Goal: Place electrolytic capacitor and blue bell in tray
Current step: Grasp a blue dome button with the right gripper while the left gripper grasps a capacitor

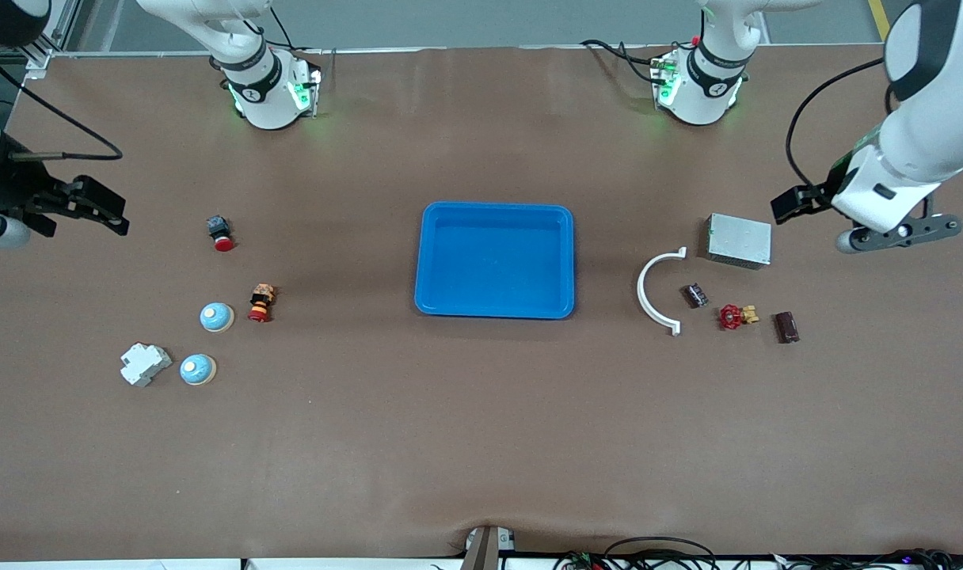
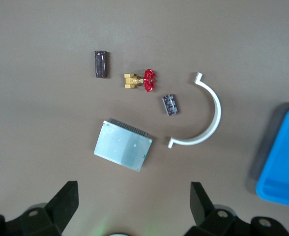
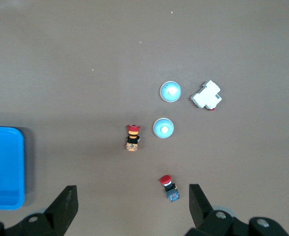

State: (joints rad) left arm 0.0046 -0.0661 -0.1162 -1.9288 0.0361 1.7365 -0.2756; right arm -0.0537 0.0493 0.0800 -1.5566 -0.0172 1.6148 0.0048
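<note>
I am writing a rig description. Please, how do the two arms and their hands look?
Both arms are glossy white with black joint bands. Their bases glow green, with black cables beside them. The left hand has dark grey fingers on a white wrist; the right hand is black. A black cable loops along each forearm.

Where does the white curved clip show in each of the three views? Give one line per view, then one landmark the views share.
Front view: the clip lies on the table between the tray and the grey box, toward the left arm's end.
Left wrist view: the clip arcs beside the grey box.
Right wrist view: not in it.
Shared landmark: the blue tray, at an edge of both wrist views.
</note>
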